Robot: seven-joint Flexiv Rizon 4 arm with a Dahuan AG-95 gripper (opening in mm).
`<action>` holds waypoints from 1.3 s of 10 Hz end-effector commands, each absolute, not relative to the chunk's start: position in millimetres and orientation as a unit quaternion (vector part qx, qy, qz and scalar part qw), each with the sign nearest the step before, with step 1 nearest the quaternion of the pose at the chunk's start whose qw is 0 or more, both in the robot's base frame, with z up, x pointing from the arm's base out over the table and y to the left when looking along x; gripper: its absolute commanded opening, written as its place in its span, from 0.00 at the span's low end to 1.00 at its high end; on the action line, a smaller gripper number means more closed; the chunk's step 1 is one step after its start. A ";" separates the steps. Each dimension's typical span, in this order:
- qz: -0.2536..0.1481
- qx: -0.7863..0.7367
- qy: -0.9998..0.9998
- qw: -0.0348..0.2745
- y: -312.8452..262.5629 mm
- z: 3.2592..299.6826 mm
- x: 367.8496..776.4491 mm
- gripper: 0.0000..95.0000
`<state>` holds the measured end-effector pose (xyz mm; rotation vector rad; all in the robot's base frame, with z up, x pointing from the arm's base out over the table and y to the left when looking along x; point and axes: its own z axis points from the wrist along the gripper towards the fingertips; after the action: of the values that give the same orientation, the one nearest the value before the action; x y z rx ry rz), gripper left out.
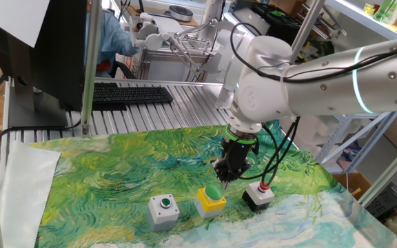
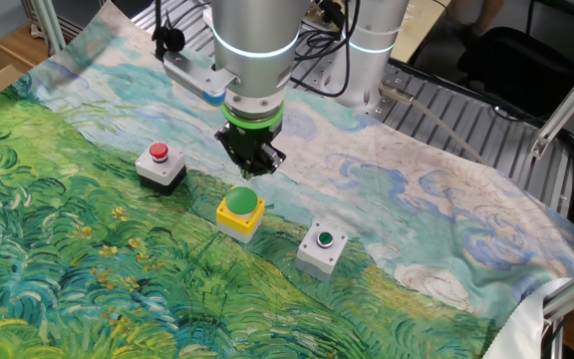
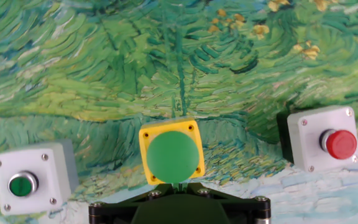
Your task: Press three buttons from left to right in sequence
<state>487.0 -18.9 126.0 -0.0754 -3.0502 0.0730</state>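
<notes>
Three small push-button boxes sit in a row on a counter covered by a cloth (image 1: 116,165) printed with swirling green and blue brushstrokes. In the hand view they run left to right: a grey box (image 3: 33,177) with a small green button in a pale ring, a yellow box (image 3: 171,152) with a large green dome, and a box with a small red button (image 3: 325,140), its face light grey and its body black. The boxes stand apart from one another, the yellow one in the middle.

The claw (image 1: 225,173) hangs just above and slightly behind the yellow box (image 1: 211,199), pointing down at it. In the other fixed view the claw (image 2: 250,165) is close over the green dome (image 2: 240,203), though not touching it. The claw is closed; the hand view shows only a dark base at the bottom edge.

The white robot arm (image 1: 309,69) reaches in from the right of one fixed view, with a glowing teal ring around it. Behind the cloth lies ribbed metal counter (image 1: 178,103), and on it a black keyboard (image 1: 129,95).
</notes>
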 end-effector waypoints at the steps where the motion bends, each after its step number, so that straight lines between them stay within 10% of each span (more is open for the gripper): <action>1: 0.021 -0.005 -0.999 0.043 -19.1 126.0 482.9 0.00; 13: 0.017 -0.008 -0.999 0.041 -18.8 123.1 482.8 0.00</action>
<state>482.5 -18.7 123.0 -0.0248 -3.0592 0.0487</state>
